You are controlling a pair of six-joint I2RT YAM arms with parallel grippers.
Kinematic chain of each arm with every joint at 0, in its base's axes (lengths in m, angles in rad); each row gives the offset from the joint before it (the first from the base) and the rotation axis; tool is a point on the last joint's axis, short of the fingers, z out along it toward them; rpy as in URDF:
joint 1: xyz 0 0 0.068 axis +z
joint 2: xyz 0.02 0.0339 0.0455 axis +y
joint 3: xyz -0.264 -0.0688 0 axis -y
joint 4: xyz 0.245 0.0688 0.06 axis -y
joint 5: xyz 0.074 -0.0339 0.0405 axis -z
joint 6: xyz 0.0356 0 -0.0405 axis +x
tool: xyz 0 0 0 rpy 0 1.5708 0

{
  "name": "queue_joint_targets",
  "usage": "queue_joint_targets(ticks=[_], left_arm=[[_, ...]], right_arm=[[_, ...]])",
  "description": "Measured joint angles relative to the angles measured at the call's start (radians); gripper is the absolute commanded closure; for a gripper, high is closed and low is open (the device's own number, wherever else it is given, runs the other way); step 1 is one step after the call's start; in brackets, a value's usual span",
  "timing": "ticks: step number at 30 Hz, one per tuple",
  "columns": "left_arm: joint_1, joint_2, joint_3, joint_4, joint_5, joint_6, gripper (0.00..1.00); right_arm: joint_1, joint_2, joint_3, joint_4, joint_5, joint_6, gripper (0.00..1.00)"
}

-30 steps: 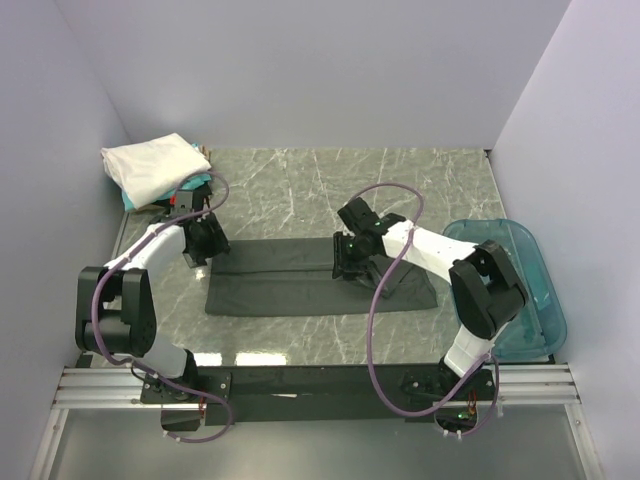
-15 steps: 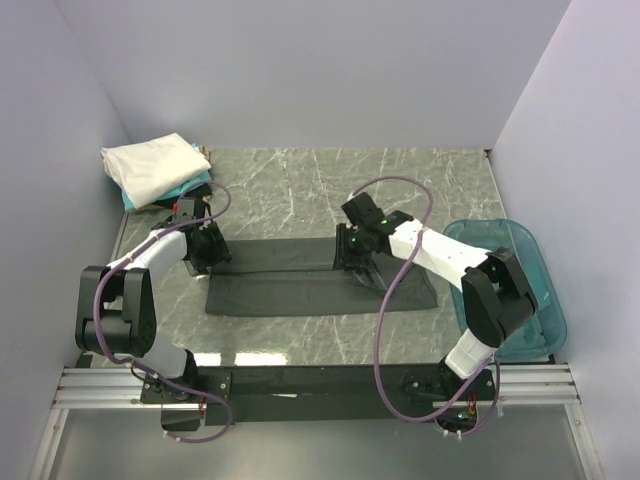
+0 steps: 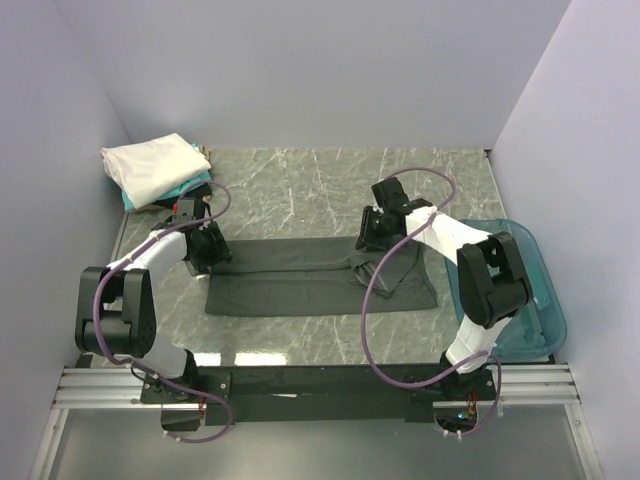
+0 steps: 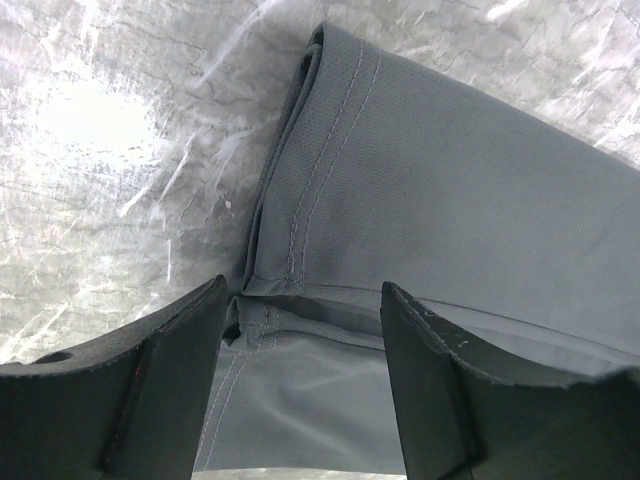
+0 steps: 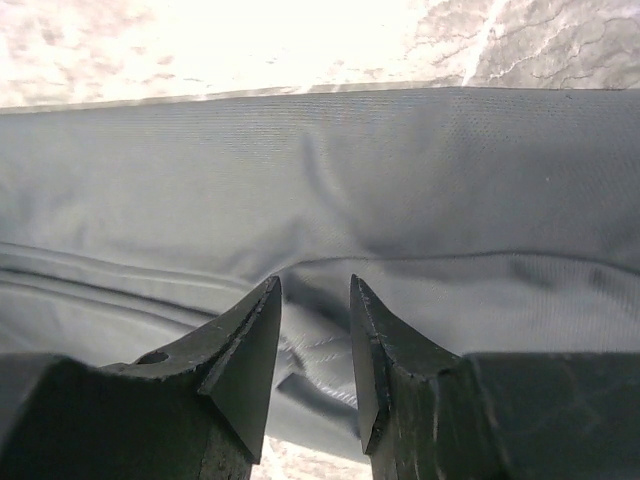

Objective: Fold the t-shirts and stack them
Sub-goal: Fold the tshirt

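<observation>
L gripper (image 4: 305, 300) jaws were spread wide, straddling the folded hem corner of the charcoal t-shirt (image 4: 420, 190). R gripper (image 5: 315, 290) jaws were part-spread, cloth just beyond tips. Blue tub (image 3: 540, 300) sat right of R jaws, white/teal stack (image 3: 150, 168) behind L jaws. R's cable (image 3: 368, 300) looped over the shirt. Vs 1 s earlier: R had shifted right toward the shirt's far edge, L barely moved.

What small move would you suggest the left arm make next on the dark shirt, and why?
Probably close the left gripper on the charcoal-grey t-shirt. Its open fingers straddle the folded hem corner at the shirt's left end, so a pinch there should secure the layers for the next fold.
</observation>
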Motion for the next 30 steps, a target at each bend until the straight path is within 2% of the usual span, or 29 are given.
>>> queue_joint_targets(ticks=[15,30], left_arm=[[0.000,-0.013,-0.029,0.007,0.000,0.000,0.32],[0.000,-0.057,-0.080,0.015,0.000,0.000,0.32]], right_arm=[[-0.005,-0.014,-0.074,-0.040,-0.053,-0.013,0.59],[0.033,0.018,-0.045,-0.106,-0.168,-0.020,0.59]])
